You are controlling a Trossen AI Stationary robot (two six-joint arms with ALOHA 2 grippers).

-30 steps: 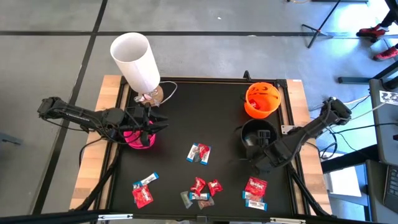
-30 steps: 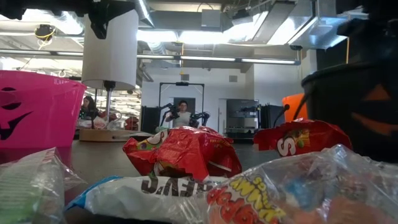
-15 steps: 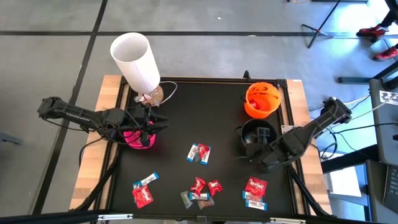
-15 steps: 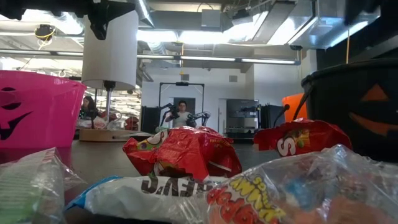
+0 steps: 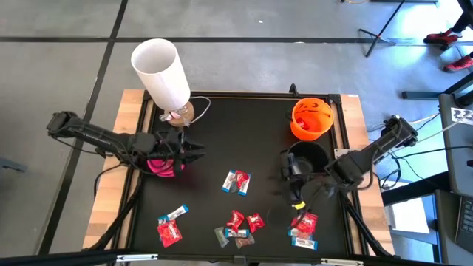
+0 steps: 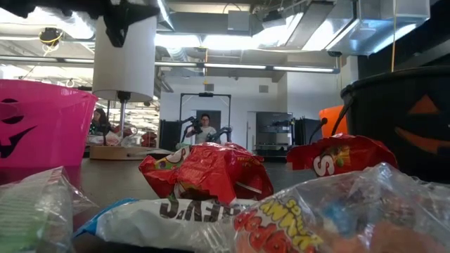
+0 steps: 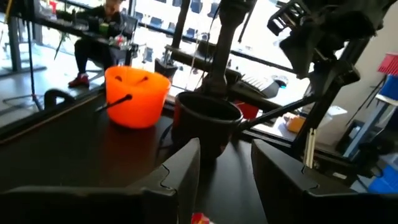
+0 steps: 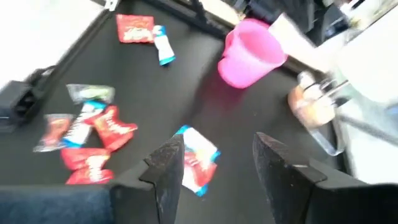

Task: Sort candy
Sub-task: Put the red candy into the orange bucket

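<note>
Wrapped candy lies in groups on the black mat: one group of three mid-table, a cluster (image 5: pixel 240 226) near the front edge, one group (image 5: pixel 170 227) at front left and one (image 5: pixel 304 225) at front right. My left gripper (image 5: pixel 195 151) is open, just right of the pink bowl (image 5: pixel 164 165), holding nothing; its fingers (image 7: pixel 180 171) point toward the black bowl (image 7: pixel 208 118). My right gripper (image 5: pixel 294 192) is open and empty, beside the black bowl (image 5: pixel 308 157), above the front-right candy. Its wrist view looks over the mid-table candy (image 8: pixel 196 158) and the pink bowl (image 8: pixel 249 53).
An orange bowl (image 5: pixel 312 119) stands behind the black one at the far right. A lamp with a tall white shade (image 5: pixel 161 72) stands at the far left corner, behind the pink bowl. A person (image 6: pixel 205 128) is in the room beyond. Bare mat lies between the bowls.
My right gripper has drawn away from over the black bowl, swinging toward the near edge, and now hangs over the front-right candy. My left gripper has shifted slightly toward the table's right, off the pink bowl. No candy has moved.
</note>
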